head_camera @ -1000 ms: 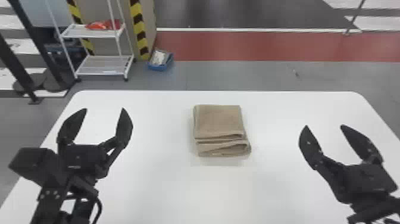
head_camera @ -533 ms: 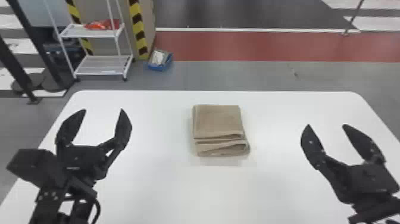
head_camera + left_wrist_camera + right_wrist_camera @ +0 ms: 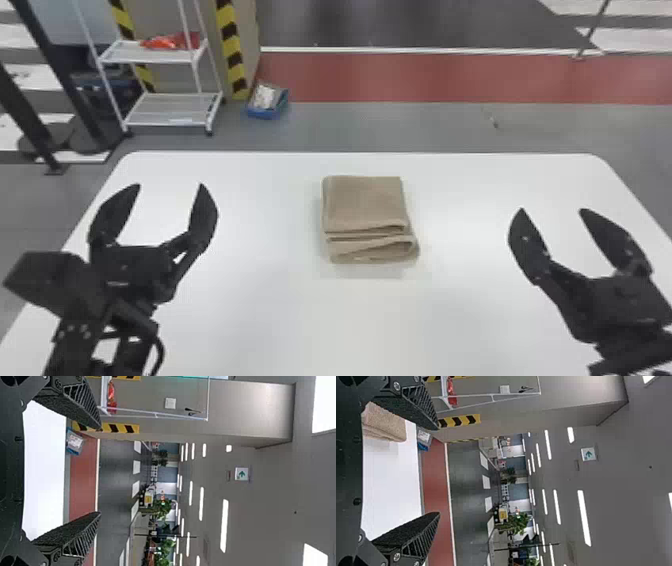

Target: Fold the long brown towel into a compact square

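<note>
I've 1 brown towel folded in a stack on 1 white desk, toward the far edge, approx. midway btwn my 2 tools. My L tool is spread wide w/ nothing in it, over the desk's left side; my R tool is likewise released & empty, over the right side.

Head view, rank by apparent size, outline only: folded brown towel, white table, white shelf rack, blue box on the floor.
1. white table
2. white shelf rack, cut off by the top edge
3. brown towel
4. blue box
</note>
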### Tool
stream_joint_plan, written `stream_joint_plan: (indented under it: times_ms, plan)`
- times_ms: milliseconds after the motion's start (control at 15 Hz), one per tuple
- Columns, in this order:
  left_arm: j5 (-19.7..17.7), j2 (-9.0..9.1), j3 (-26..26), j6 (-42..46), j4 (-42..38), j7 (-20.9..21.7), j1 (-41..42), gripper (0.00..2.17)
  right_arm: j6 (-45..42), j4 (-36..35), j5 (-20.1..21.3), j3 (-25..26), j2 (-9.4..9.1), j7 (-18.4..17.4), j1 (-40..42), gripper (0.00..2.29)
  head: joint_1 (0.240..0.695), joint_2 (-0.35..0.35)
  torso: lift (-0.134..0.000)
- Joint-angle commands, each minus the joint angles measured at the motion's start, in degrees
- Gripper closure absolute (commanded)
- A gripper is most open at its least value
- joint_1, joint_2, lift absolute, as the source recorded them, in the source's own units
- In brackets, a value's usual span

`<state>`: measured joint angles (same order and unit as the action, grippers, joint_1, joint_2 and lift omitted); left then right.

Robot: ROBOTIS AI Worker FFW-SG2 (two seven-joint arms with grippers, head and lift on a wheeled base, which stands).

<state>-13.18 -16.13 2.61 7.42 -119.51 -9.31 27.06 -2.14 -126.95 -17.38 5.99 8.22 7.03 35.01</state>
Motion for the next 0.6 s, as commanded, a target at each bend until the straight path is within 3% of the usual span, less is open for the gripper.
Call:
stream_joint_plan:
  times_ms: [0,533]
  plan:
    - [0.0,-0.04,-0.06,0.0,-0.11,0.0,0.01,0.13,-0.01,-0.23,-0.11,0.07,0.13,0.0,0.06,0.13,0.695,0.001,-0.124]
    - [-0.35,-0.04,-0.42,-0.18,-0.2,0.17,0.09,0.13,-0.01,-0.41,-0.11,0.07,0.13,0.0,0.06,0.13,0.695,0.004,-0.124]
